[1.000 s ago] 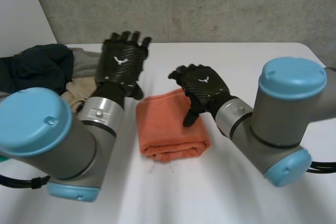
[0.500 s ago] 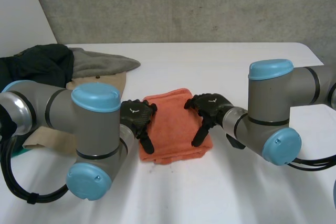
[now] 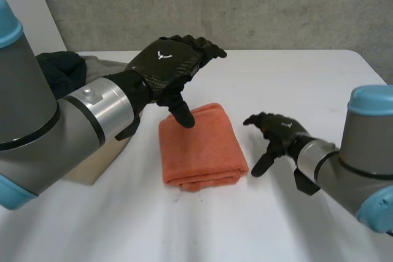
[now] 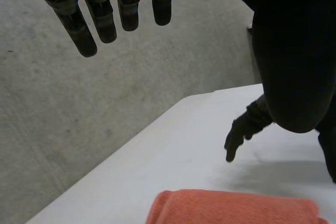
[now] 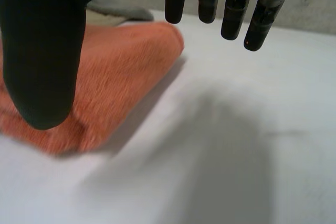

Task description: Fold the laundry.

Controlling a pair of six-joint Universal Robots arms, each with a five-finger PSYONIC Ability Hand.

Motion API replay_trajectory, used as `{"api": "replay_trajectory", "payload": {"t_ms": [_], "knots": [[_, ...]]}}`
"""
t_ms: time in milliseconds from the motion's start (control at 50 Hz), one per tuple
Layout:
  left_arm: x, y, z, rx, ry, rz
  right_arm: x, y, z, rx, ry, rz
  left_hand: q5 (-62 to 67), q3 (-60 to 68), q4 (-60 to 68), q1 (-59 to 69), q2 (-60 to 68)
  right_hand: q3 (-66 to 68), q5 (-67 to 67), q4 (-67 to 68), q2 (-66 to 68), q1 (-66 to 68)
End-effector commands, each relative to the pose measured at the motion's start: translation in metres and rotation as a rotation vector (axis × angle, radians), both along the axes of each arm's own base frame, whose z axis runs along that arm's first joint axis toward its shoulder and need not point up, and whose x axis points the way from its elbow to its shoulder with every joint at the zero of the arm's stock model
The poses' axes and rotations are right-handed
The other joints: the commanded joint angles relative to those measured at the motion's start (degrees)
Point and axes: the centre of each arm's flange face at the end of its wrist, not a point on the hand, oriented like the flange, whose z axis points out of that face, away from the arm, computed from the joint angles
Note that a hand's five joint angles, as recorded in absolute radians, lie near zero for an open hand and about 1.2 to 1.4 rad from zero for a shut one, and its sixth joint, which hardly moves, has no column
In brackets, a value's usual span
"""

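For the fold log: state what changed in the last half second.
Both hands came off the sides of the towel: the left hand rose above its far left corner, the right hand drew away to the right. Both are open and empty. The towel stayed folded in place; the clothes pile too.

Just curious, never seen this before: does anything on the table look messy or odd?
Nothing is damaged. The orange towel lies neatly folded; only the heap of dark and grey clothes behind the left arm looks rumpled, not yet folded.
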Motion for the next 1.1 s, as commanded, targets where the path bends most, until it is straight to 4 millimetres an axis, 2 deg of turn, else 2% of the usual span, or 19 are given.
{"api": "replay_trajectory", "payload": {"t_ms": [20, 160, 320, 400, 460, 480, 500, 560, 700, 720, 780, 800, 840, 860, 940, 960, 1020, 1040, 1100], "knots": [[0.0, 0.002, -0.006, 0.031, -0.018, -0.015, 0.014, 0.01, -0.03, 0.034, -0.006, 0.043, -0.8, -0.2, 0.2, 0.7, 0.1, -2.3, -3.4, -3.5, -2.6, -1.5], [-0.001, 0.002, -0.012, 0.043, -0.027, -0.019, 0.038, 0.015, -0.04, 0.013, -0.057, 0.083, -0.3, 0.3, 0.7, 1.2, 0.7, -2.2, -3.4, -3.4, -2.5, -1.4], [-0.001, 0.002, -0.013, 0.05, -0.026, -0.019, 0.059, 0.012, -0.043, -0.012, -0.081, 0.111, -0.3, 0.3, 0.7, 1.2, 0.7, 6.2, 5.0, 5.0, 5.9, 7.0], [0.0, 0.002, -0.013, 0.049, -0.026, -0.019, 0.063, 0.005, -0.049, -0.018, -0.078, 0.082, -0.3, 0.3, 0.7, 1.2, 0.7, 16.3, 15.1, 15.1, 16.0, 17.1], [-0.001, 0.002, -0.013, 0.052, -0.025, -0.019, 0.066, -0.001, -0.05, -0.03, -0.075, 0.062, -0.3, 0.3, 0.7, 1.2, 0.7, 29.2, 28.1, 28.0, 28.9, 30.0], [0.0, 0.002, -0.013, 0.049, -0.026, -0.019, 0.066, -0.003, -0.051, -0.033, -0.074, 0.057, -0.3, 0.3, 0.7, 1.2, 0.7, 34.5, 33.3, 33.2, 34.1, 35.2], [0.0, 0.001, -0.013, 0.052, -0.025, -0.017, 0.067, -0.005, -0.05, -0.041, -0.078, 0.049, -0.3, 0.3, 0.7, 1.2, 0.7, 47.3, 46.1, 46.1, 47.0, 48.1], [0.0, 0.001, -0.013, 0.052, -0.025, -0.017, 0.069, -0.012, -0.045, -0.06, -0.096, 0.029, -0.3, 0.3, 0.7, 1.2, 0.7, 67.7, 66.5, 66.5, 67.4, 68.4], [0.001, 0.001, -0.016, 0.059, -0.03, -0.016, 0.067, -0.039, -0.022, -0.123, -0.157, -0.04, -0.3, 0.3, 0.7, 1.2, 0.7, 67.7, 66.6, 66.5, 67.4, 68.5], [0.001, 0.001, -0.017, 0.059, -0.03, -0.016, 0.054, -0.057, -0.018, -0.145, -0.154, -0.085, -0.3, 0.3, 0.7, 1.2, 0.7, 67.7, 66.6, 66.5, 67.4, 68.5], [0.0, 0.001, -0.017, 0.054, -0.027, -0.017, 0.026, -0.087, -0.013, -0.183, -0.13, -0.162, -0.5, 0.2, 0.6, 1.0, 0.5, 67.7, 66.6, 66.5, 67.4, 68.5], [0.0, 0.001, -0.016, 0.052, -0.025, -0.016, 0.008, -0.105, -0.012, -0.207, -0.104, -0.206, -0.5, 0.2, 0.6, 1.0, 0.5, 67.7, 66.6, 66.5, 67.4, 68.5], [0.0, 0.0, -0.017, 0.052, -0.025, -0.016, -0.009, -0.121, -0.009, -0.242, -0.076, -0.245, -0.5, 0.2, 0.6, 1.0, 0.5, 67.7, 66.6, 66.5, 67.4, 68.5], [0.0, 0.0, -0.017, 0.049, -0.024, -0.016, -0.027, -0.138, -0.008, -0.281, -0.034, -0.285, -0.5, 0.2, 0.6, 1.0, 0.5, 67.7, 66.6, 66.5, 67.4, 68.5], [-0.001, -0.002, -0.017, 0.044, -0.021, -0.014, -0.068, -0.181, -0.01, -0.364, 0.067, -0.403, -0.5, 0.2, 0.6, 1.0, 0.5, 67.7, 66.6, 66.5, 67.4, 68.5], [-0.001, -0.002, -0.018, 0.041, -0.019, -0.014, -0.09, -0.2, -0.011, -0.387, 0.093, -0.464, -0.5, 0.2, 0.6, 1.0, 0.5, 67.7, 66.6, 66.5, 67.4, 68.5], [-0.002, -0.002, -0.018, 0.041, -0.019, -0.014, -0.114, -0.22, -0.012, -0.407, 0.118, -0.521, -0.5, 0.2, 0.6, 1.0, 0.5, 67.7, 66.6, 66.5, 67.4, 68.5], [-0.002, -0.002, -0.019, 0.045, -0.02, -0.014, -0.128, -0.232, -0.014, -0.412, 0.129, -0.548, -0.5, 0.2, 0.6, 1.0, 0.5, 67.7, 66.6, 66.5, 67.4, 68.5], [-0.002, -0.003, -0.021, 0.049, -0.022, -0.015, -0.146, -0.251, -0.016, -0.422, 0.179, -0.569, -0.5, 0.2, 0.6, 1.0, 0.5, 67.7, 66.6, 66.5, 67.4, 68.5]]}}
